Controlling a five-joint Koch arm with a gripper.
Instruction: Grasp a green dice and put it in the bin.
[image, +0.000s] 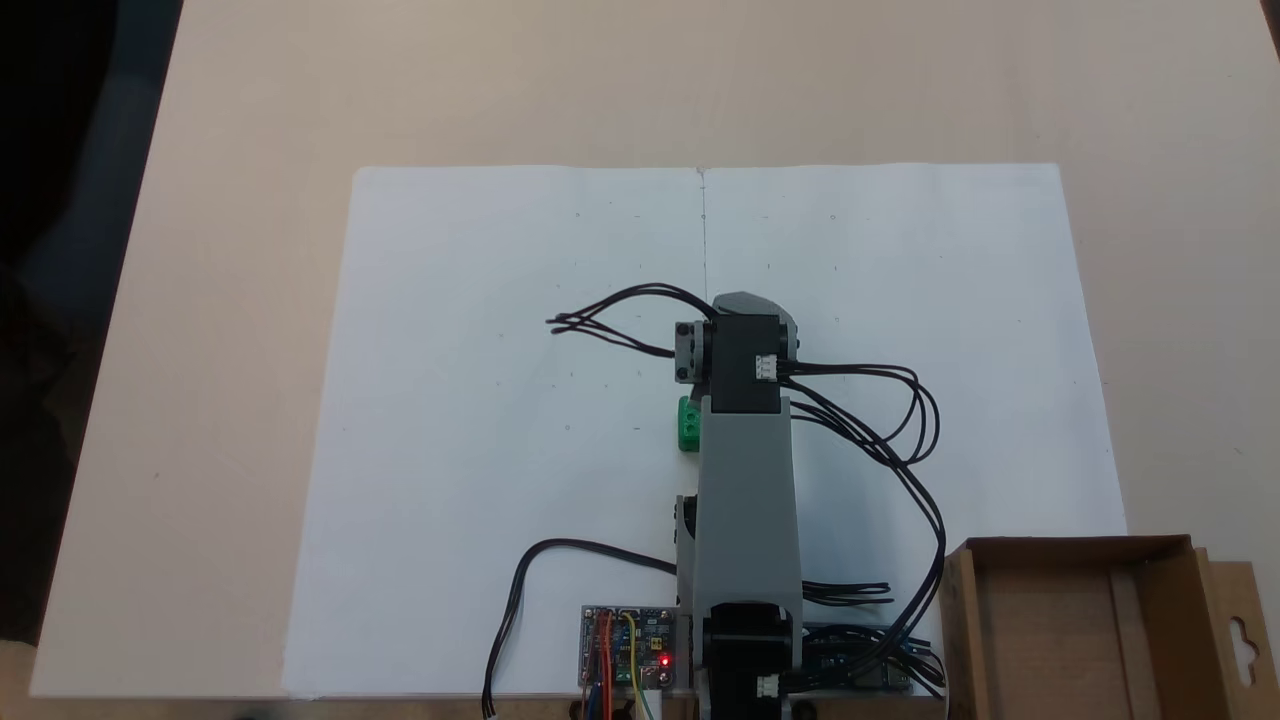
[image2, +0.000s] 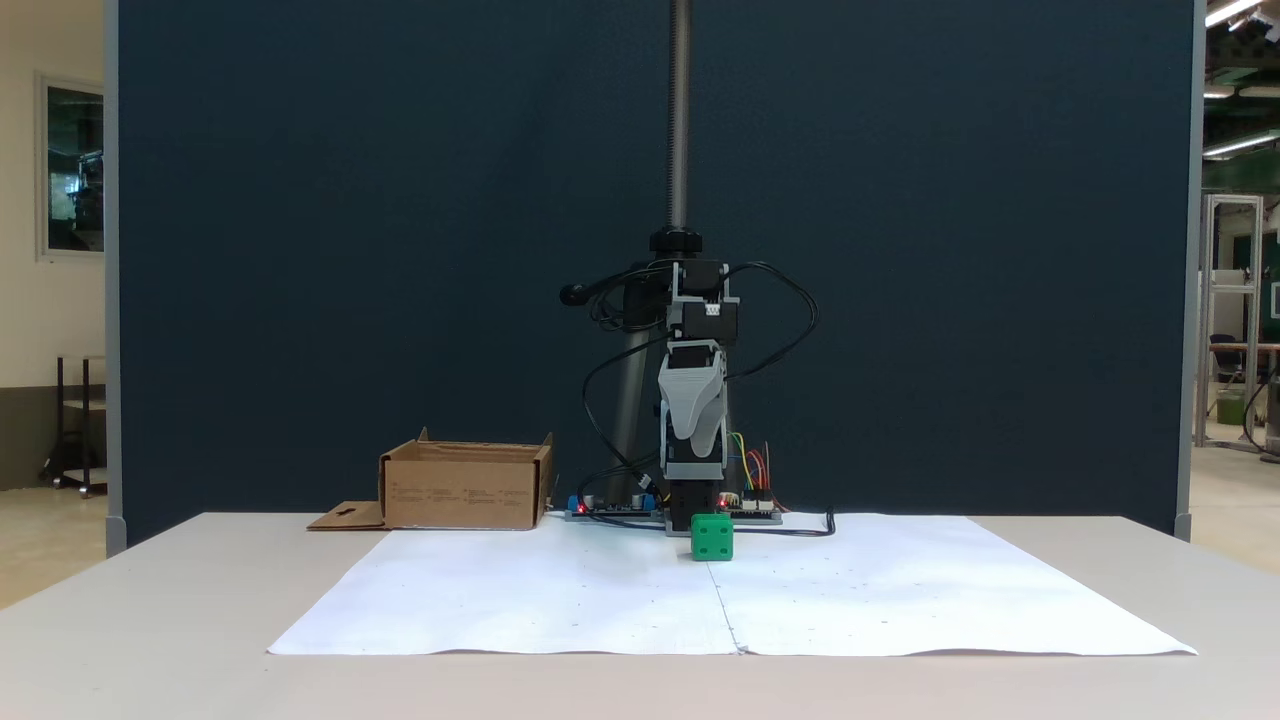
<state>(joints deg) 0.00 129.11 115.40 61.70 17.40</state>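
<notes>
The green dice (image2: 711, 537) rests on the white paper just in front of the folded arm. From above, the green dice (image: 688, 424) peeks out at the left side of the arm's grey link, which partly covers it. My gripper (image2: 692, 445) hangs tip down from the folded arm, above and behind the dice and not touching it. Its jaws lie one behind the other, so their state is unclear. The bin (image: 1075, 548) is a brown cardboard box at the lower right of the view from above. The bin (image2: 460, 490) stands left of the arm in the front view.
A white paper sheet (image: 500, 400) covers the middle of the beige table. Black cables (image: 900, 430) loop out right of the arm. Circuit boards (image: 628, 648) with a red light sit by the arm's base. The bin's flap (image2: 345, 517) lies flat on the table.
</notes>
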